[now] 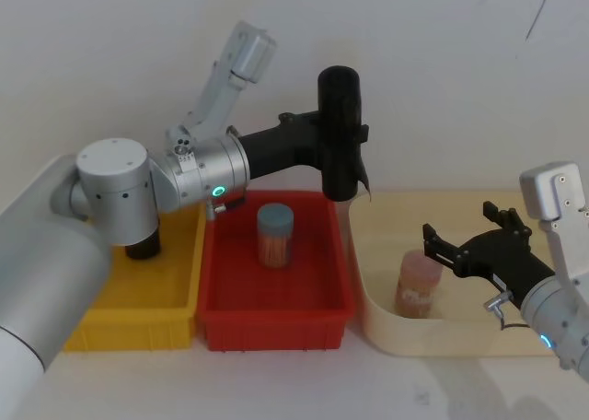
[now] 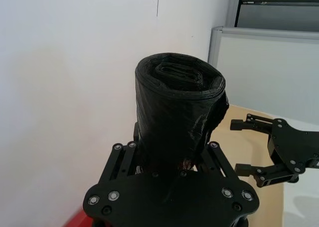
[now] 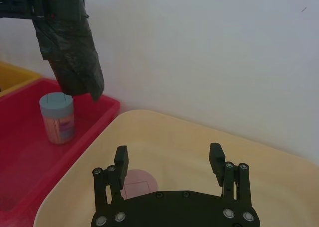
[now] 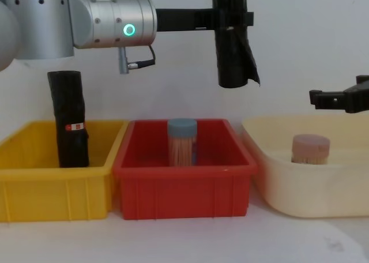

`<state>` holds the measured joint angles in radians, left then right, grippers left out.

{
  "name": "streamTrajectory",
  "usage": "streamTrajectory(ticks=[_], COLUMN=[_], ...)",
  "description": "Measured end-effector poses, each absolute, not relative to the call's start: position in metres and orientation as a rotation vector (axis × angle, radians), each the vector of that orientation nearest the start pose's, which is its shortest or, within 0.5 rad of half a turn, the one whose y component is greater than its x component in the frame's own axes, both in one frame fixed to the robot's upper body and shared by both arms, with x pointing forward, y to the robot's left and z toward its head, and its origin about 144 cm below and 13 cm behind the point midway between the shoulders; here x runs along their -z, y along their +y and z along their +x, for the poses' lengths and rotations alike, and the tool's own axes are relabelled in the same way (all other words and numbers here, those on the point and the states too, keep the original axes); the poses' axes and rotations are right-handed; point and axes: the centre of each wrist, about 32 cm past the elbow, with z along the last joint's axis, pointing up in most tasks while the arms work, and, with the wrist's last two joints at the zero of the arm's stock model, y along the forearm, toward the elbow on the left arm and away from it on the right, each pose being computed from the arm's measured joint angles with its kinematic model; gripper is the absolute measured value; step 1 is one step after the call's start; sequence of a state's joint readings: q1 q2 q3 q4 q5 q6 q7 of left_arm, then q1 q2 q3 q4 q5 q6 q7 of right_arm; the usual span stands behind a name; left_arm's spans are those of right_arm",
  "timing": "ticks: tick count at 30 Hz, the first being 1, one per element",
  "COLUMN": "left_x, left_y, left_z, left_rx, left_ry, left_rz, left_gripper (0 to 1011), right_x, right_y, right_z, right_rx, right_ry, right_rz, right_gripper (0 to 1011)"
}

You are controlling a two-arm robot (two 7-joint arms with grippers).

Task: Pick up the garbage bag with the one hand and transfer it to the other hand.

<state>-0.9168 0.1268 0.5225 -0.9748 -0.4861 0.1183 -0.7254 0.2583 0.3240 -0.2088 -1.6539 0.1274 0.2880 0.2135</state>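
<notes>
One garbage bag [image 1: 339,88] aloft — handoff next
Left gripper [image 1: 344,134] pinches it above the red bin [image 1: 276,326]; right gripper [image 1: 460,234], jaws spread, should clamp the free lower end.

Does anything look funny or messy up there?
Yes. The garbage bag, held in the air by the left gripper above the red bin, has a loose flap peeling off its lower end, so the roll looks as if it is coming unwound.

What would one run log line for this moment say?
phase: pre-handover | left claw: shut on black cylindrical plastic garbage-bag roll, held above red plastic bin | right claw: open, over cream tub, apart from roll
</notes>
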Motion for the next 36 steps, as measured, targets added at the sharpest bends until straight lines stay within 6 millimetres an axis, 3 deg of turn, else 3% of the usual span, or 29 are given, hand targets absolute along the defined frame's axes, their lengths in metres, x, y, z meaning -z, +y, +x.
streamTrajectory(ticks=[14,36], left_x=[-1.325,-1.324], left_y=[0.144,0.140], left_z=[0.663,0.664], left_rx=[-0.491,-0.490], left_ry=[-0.086,-0.091], left_rz=[-0.031,-0.028], left_gripper=[442,442], right_x=[-1.254,-1.261], right_y=[-0.245,-0.225], right_z=[0.519,0.548], right_rx=[1.148,1.004], right_ry=[-0.166,-0.169], right_rz=[-0.155,-0.098], right_gripper=[1000,1000])
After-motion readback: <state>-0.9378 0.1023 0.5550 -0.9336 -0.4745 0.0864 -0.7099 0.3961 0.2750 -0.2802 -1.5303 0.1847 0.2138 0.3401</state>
